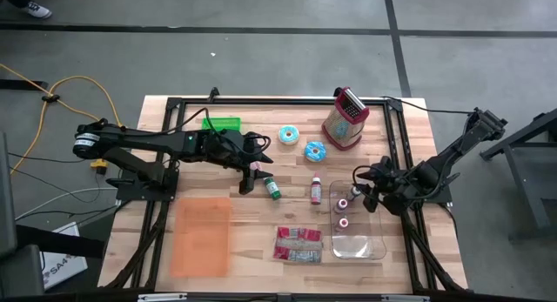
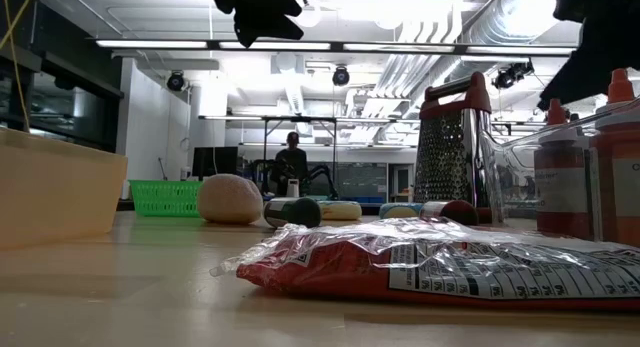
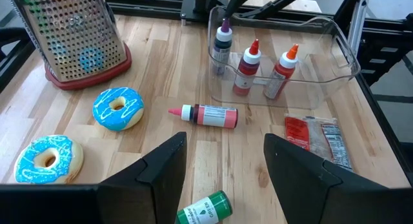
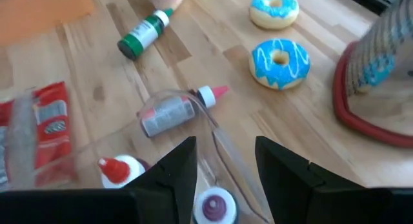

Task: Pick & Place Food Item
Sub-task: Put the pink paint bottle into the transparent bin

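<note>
Two blue-iced donuts (image 1: 289,134) (image 1: 315,150) lie near the table's far middle. A red snack packet (image 1: 298,244) lies flat near the front edge. A beige round lump (image 2: 230,199) rests on the table close under my left gripper (image 3: 226,143), which hangs open above the table left of centre with nothing between its fingers. My right gripper (image 4: 226,150) is open above the far end of a clear tub (image 1: 370,241). A purple-capped bottle (image 4: 216,208) stands upright in the tub just below its fingers. No touch shows.
Two red-capped bottles (image 3: 248,66) (image 3: 282,69) also stand in the tub. A pink bottle (image 1: 316,191) and a green bottle (image 1: 272,187) lie at the table's middle. A grater (image 1: 345,119) and a green basket (image 1: 222,124) stand at the far edge. An orange box stands front left.
</note>
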{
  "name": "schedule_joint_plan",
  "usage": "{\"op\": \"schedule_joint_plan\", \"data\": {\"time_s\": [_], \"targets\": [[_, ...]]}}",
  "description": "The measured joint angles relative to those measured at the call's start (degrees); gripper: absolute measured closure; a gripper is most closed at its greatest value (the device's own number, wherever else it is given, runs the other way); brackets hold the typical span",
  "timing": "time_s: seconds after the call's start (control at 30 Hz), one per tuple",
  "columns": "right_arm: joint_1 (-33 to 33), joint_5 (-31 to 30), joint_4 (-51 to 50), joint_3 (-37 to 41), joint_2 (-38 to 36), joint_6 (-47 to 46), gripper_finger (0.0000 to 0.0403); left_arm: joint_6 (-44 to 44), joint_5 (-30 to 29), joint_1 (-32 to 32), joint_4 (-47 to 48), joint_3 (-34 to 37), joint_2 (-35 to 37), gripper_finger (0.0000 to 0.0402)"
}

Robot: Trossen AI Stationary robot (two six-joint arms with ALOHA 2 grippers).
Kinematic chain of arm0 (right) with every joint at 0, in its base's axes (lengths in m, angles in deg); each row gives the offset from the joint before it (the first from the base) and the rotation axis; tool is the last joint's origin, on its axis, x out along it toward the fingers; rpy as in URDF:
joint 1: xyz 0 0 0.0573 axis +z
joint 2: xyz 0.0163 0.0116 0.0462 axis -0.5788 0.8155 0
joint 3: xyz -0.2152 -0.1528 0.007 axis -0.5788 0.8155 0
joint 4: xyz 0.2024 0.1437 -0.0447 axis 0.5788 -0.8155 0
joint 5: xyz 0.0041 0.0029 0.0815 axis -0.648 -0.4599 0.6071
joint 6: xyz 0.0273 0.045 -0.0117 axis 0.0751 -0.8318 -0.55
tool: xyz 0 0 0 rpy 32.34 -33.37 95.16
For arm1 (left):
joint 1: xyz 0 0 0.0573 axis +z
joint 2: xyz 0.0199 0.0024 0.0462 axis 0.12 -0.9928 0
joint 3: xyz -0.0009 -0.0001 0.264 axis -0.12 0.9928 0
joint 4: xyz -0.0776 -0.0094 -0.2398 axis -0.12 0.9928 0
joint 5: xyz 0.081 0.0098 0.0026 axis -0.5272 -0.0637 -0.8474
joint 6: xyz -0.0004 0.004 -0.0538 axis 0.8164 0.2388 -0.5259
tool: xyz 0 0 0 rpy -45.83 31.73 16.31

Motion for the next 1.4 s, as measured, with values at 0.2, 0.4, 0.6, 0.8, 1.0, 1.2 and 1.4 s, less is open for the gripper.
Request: {"op": "schedule_joint_plan", "data": {"time_s": [0.2, 0.4, 0.6, 0.8, 1.0, 1.2, 1.4], "targets": [[-2.6, 1.7, 6.7, 0.0, 0.0, 3.9, 0.0257, 0.0, 0.0, 0.0, 0.0, 0.0, 0.0, 0.0202], [-9.9, 8.3, 12.5, 0.0, 0.0, 7.8, 0.026, 0.0, 0.0, 0.0, 0.0, 0.0, 0.0, 0.0202], [-17.6, 15.3, 20.5, 0.0, 0.0, 15.0, 0.0268, 0.0, 0.0, 0.0, 0.0, 0.0, 0.0, 0.0202], [-23.7, 22.0, 27.5, 0.0, 1.4, 22.4, 0.027, 0.0, 0.0, 0.0, 0.0, 0.0, 0.0, 0.0202], [-28.2, 27.2, 33.9, 0.0, 5.4, 24.2, 0.027, 0.0, 0.0, 0.0, 0.0, 0.0, 0.0, 0.0202], [-32.0, 33.8, 38.3, -0.3, 10.0, 23.8, 0.027, 0.0, 0.0, 0.0, 0.0, 0.0, 0.0, 0.0202], [-33.8, 37.8, 35.0, -6.5, 14.7, 25.7, 0.027, 0.0, 0.0, 0.0, 0.0, 0.0, 0.0, 0.0202]]}}
